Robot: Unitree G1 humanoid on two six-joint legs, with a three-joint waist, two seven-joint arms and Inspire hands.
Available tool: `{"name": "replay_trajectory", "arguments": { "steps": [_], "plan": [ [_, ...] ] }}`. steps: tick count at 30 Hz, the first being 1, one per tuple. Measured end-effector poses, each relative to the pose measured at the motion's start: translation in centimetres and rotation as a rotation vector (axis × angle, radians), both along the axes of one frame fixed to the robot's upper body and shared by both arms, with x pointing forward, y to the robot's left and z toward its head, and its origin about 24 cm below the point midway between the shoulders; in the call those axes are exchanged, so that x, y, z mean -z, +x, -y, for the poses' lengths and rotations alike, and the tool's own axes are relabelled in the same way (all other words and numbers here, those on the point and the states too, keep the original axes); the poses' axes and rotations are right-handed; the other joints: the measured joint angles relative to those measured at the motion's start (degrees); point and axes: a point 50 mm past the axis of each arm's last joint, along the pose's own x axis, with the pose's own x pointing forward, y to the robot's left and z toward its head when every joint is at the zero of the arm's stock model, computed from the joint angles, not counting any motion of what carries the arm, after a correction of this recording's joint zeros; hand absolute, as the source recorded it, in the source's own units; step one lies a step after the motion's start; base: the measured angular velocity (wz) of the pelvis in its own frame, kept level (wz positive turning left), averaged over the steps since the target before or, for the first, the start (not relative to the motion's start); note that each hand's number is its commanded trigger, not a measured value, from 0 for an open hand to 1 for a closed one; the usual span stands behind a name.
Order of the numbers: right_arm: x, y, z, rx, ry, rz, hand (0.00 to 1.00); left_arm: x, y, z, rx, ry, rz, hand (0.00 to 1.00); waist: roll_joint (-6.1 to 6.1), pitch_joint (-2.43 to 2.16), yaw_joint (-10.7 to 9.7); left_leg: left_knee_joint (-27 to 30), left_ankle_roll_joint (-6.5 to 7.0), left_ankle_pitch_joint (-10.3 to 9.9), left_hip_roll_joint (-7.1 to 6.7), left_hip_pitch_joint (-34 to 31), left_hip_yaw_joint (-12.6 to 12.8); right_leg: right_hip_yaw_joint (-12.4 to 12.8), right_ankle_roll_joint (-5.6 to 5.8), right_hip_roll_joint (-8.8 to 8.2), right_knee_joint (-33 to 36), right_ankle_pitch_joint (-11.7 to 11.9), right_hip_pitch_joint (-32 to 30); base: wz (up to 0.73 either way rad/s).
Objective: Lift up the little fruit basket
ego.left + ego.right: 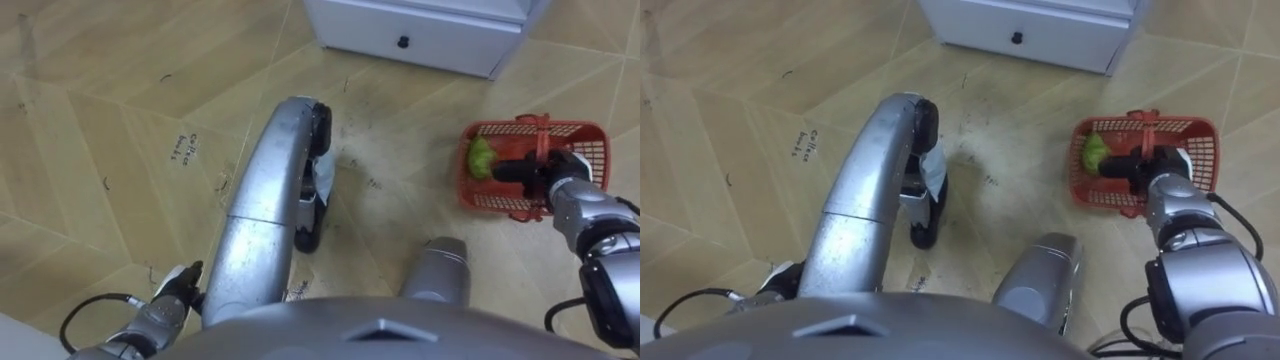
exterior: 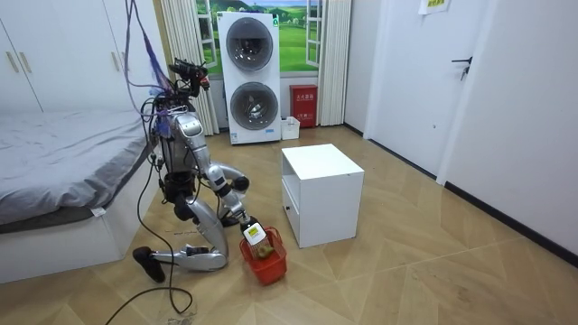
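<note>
A red plastic fruit basket stands on the wood floor at my right, in front of the white cabinet. Inside it lies a green fruit, and in the room view a yellowish fruit shows too. My right hand reaches over the basket's middle, its dark fingers curled round the red handle that arches across the top. In the room view I kneel low on the floor with the basket at my knee and the right hand on top of it. My left hand hangs low at my left side.
A white drawer cabinet stands just beyond the basket, its knob facing me. In the room view a bed lies behind me and stacked washing machines stand against the far wall. Open wood floor spreads to the room view's right.
</note>
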Motion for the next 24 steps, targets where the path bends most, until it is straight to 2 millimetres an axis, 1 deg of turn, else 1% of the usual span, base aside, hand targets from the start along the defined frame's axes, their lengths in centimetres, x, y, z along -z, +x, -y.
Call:
{"name": "replay_trajectory", "arguments": {
  "steps": [6, 8, 11, 12, 15, 16, 17, 18, 20, 21, 22, 23, 24],
  "plan": [
    [0.0, 0.1, 0.0, 0.0, 0.005, 0.003, 1.0, 0.0, 0.0, 0.0, -0.003, -0.004, -0.001, 0.0, 0.01, 0.0, -0.4, 0.2, 0.02, 0.0, -0.02, 0.0, 0.0, 0.1, 0.0, 0.04, 0.0, 0.0, 0.1, 0.0],
    [0.0, 0.1, -0.1, 0.019, 0.022, 0.014, 1.0, 0.0, 0.1, 0.0, -0.034, -0.011, 0.007, 0.0, -0.08, 0.04, -0.8, 0.3, 0.03, 0.0, -0.08, 0.1, 0.0, 0.4, 0.01, 0.1, 0.0, 0.0, 0.2, 0.0],
    [-0.1, 0.3, -0.2, 0.008, 0.02, 0.02, 1.0, -0.1, 0.7, 0.0, -0.033, -0.009, 0.018, 0.0, -0.88, 0.48, -1.4, 0.3, 0.03, 0.0, -0.18, 0.6, -0.1, 0.4, 0.02, 0.07, 0.0, 0.0, 0.8, 0.0],
    [-0.1, 0.4, -0.3, 0.001, 0.018, 0.022, 1.0, -0.1, 0.8, -0.1, -0.035, -0.008, 0.02, 0.0, -0.98, 0.54, -1.5, 0.3, 0.04, 0.0, -0.18, 0.8, -0.1, 0.4, 0.02, 0.11, -0.1, 0.0, 1.1, -0.03],
    [-0.4, 1.0, -0.6, -0.027, 0.007, 0.039, 1.0, -0.3, 2.1, -0.1, -0.039, -0.006, 0.05, 0.0, -1.1, 0.49, -2.1, 0.9, 0.03, 0.0, -0.18, 1.3, -1.2, 0.4, 0.02, 1.17, -0.2, 0.0, 2.1, -0.09],
    [-0.6, 1.3, -0.8, -0.035, 0.004, 0.053, 1.0, -0.4, 2.5, -0.1, -0.038, -0.007, 0.06, 0.0, -1.18, 0.53, -2.1, 1.4, 0.03, 0.0, -0.26, 1.4, -1.8, 0.4, 0.01, 1.77, -0.2, 0.0, 2.5, -0.16],
    [-0.8, 1.7, -0.9, -0.041, 0.001, 0.071, 1.0, -0.5, 2.9, -0.1, -0.047, -0.009, 0.072, 0.0, -1.17, 0.53, -2.1, 2.0, 0.04, 0.0, -0.61, 1.4, -2.5, 0.4, -0.01, 2.42, -0.3, 0.0, 3.2, -0.16],
    [-0.9, 1.8, -1.0, -0.043, 0.0, 0.08, 1.0, -0.6, 3.3, -0.1, -0.051, -0.011, 0.083, 0.0, -1.15, 0.52, -2.2, 2.3, 0.05, 0.0, -0.99, 1.4, -2.9, 0.2, -0.01, 2.66, -0.4, 0.0, 3.6, -0.07],
    [-1.1, 2.3, -1.5, -0.056, -0.006, 0.096, 1.0, -0.8, 4.7, 0.0, -0.045, -0.012, 0.116, 0.0, -1.29, 0.59, -2.7, 3.0, 0.11, -0.1, -2.2, 2.1, -4.1, -0.5, 0.0, 2.83, -1.5, 0.0, 5.6, 0.06],
    [-1.1, 2.5, -1.7, -0.06, -0.004, 0.098, 1.0, -0.9, 5.0, 0.0, -0.047, -0.012, 0.125, 0.0, -1.6, 0.74, -2.7, 3.2, 0.12, -0.1, -2.29, 2.4, -4.1, -0.5, 0.0, 2.97, -1.8, 0.0, 6.0, 0.05],
    [-1.1, 2.9, -2.4, -0.078, -0.002, 0.11, 1.0, -1.1, 5.6, 0.0, -0.057, -0.012, 0.142, 0.0, -2.12, 0.72, -3.0, 3.5, 0.24, -0.1, -2.33, 2.8, -4.2, -0.5, 0.03, 3.27, -2.4, 0.0, 6.8, 0.0],
    [-1.3, 3.5, -3.0, -0.102, 0.001, 0.132, 1.0, -1.3, 6.4, 0.0, -0.051, -0.012, 0.158, 0.0, -2.24, 0.72, -3.1, 3.6, 0.8, -0.4, -2.34, 3.0, -4.3, -0.4, 0.03, 4.16, -3.0, 0.0, 7.2, 0.0],
    [-1.5, 3.8, -3.2, -0.112, 0.002, 0.144, 1.0, -1.5, 6.9, 0.1, -0.047, -0.013, 0.171, 0.0, -2.23, 0.72, -3.1, 3.5, 0.82, -0.4, -2.32, 3.0, -4.3, -0.3, 0.03, 4.58, -3.4, 0.0, 7.2, 0.0]
  ]
}}
